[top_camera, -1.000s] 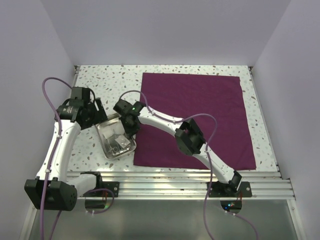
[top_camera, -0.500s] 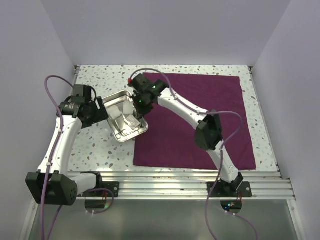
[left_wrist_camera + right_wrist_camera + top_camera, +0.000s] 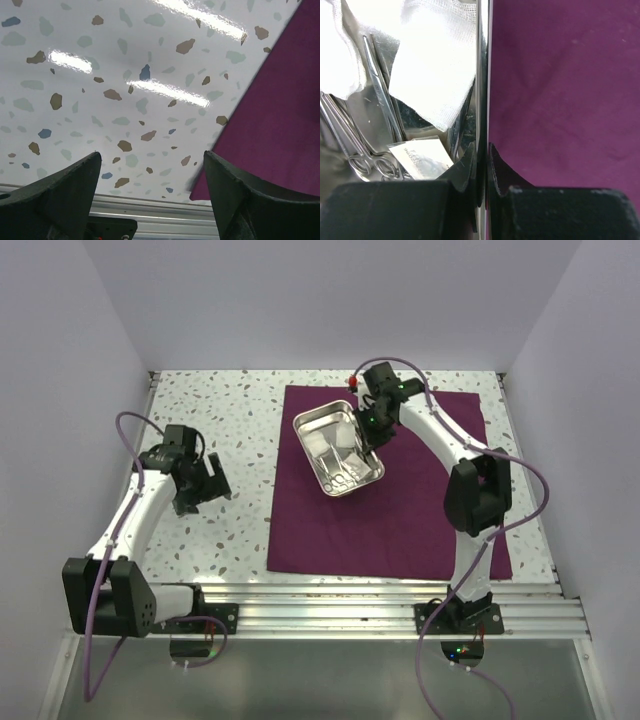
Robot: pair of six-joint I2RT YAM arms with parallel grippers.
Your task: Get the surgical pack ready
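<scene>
Since a second ago: steel tray carried from the bare counter off the cloth's left edge, rightward and farther back, to the far-centre part of the maroon cloth. The left arm has moved slightly to the right and toward the front.

Right jaws: pressed together on the tray's right-hand wall, one finger inside the tray and the other outside on the cloth side. In the top view the grip sits at the tray's far right edge. Cannot tell whether the tray rests on the cloth or hangs just above it.

Tray contents:
- white gauze against the gripped wall, a second piece at the far left
- silver scissor-like instruments lying on the tray floor, ring handles toward the camera
- a small printed packet just beside the inner finger

Left jaws: spread wide, holding nothing, over the speckled counter well left of the cloth. The left wrist view shows both fingers apart, with the cloth's near left corner beyond the right one.

Cloth lies flat and unfolded across the right part of the counter.
</scene>
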